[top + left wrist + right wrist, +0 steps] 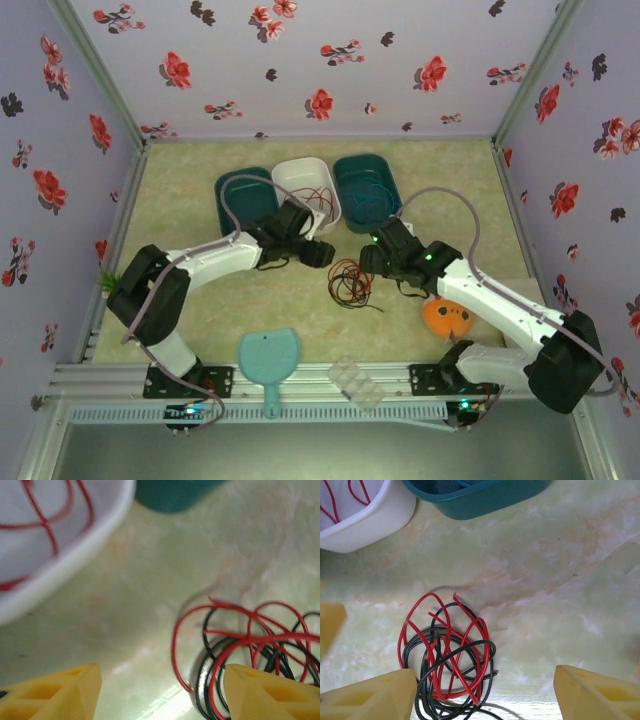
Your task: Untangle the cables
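Showing, left to right: left gripper (318, 252), jaws apart and empty, near the white bin (305, 162) holding a red wire (320, 200); red and black cables (350, 282) tangled at table centre; right gripper (368, 258) just beside them, jaws apart, empty.

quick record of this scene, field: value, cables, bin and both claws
tangle: red and black cables intertwined on the table
white bin: holds a loose red cable
left claw: open, low beside the tangle, holding nothing
right claw: open, above the tangle, holding nothing
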